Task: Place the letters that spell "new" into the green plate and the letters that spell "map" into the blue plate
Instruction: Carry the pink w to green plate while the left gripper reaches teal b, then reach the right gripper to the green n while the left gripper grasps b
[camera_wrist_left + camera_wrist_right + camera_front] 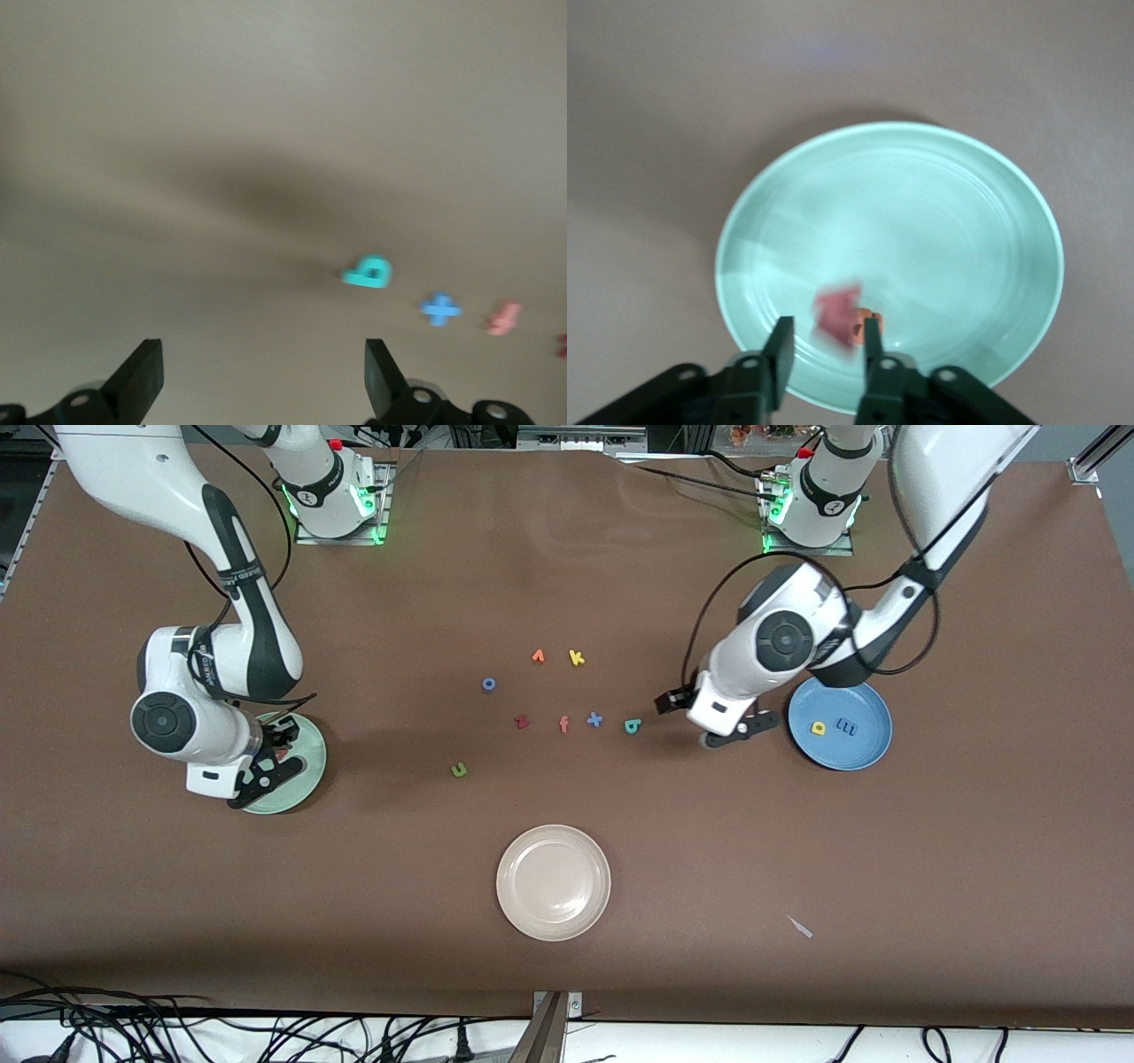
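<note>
Right now the right tool (824, 341) hangs over the green plate (312, 772), its fingers a little apart with the salmon-red "w" (837, 316) blurred between them; whether they touch it I cannot tell. An orange "e" (866, 320) lies in that plate. The left tool (261, 376) is spread wide and empty, over bare desk (797, 886) between the blue plate (873, 717) and the teal "p" (632, 726). The yellow "a" (819, 728) and blue "m" (847, 728) lie in the blue plate. The olive-green "n" (459, 770) sits on the desk, nearer the front camera than the dark red "z" (522, 722).
</note>
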Robot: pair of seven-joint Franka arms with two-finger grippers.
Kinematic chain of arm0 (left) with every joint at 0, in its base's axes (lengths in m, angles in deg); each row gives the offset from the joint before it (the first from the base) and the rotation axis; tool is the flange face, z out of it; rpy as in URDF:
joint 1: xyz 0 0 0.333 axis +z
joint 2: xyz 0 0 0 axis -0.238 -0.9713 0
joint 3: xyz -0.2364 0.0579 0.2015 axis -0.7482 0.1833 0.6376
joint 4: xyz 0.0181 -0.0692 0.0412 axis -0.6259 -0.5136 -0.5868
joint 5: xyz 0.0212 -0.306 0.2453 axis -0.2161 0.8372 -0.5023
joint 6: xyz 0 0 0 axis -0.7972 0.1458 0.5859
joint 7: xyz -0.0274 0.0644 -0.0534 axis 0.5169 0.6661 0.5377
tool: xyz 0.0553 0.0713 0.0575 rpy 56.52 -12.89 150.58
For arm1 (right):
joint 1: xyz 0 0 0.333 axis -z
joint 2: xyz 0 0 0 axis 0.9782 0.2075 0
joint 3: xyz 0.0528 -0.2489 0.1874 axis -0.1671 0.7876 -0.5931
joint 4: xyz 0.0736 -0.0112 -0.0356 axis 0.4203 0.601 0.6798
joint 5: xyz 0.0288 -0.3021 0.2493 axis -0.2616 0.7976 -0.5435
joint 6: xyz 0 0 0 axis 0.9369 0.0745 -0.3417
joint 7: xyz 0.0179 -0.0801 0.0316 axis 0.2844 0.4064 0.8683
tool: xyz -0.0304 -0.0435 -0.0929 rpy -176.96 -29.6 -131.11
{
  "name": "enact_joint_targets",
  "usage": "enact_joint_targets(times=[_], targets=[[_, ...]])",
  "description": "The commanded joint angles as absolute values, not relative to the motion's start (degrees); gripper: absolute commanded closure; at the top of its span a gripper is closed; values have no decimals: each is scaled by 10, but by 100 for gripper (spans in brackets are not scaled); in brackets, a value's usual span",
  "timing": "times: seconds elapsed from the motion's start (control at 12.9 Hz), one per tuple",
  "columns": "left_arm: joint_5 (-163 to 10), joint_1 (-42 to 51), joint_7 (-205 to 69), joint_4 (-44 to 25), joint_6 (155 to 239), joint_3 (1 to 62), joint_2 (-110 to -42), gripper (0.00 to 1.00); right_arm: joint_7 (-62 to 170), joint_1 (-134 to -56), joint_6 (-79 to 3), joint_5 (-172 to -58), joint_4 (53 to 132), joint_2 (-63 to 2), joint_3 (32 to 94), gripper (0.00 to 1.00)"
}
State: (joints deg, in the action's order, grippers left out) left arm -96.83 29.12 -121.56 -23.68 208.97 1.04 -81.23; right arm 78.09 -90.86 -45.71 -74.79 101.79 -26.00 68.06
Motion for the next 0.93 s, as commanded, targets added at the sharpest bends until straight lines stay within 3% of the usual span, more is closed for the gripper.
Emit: enact_joint_targets(times=[0.0,0.23,0.62,0.86], targets=[[-969,191,-1260,-189,2115,98,-854,0,778,-902,-453,-799,1018,-262,679,0],[-968,83,-1292,-142,2116,187,-884,0,717,-909,-452,-824,1013,-266,674,0],[-987,45,-1297,-138,2146,207,-907,4,490,-914,-461,-825,1006,-267,610,0],[-995,43,-1297,-138,2146,207,-913,17,369,-918,-485,-826,998,-261,576,0]])
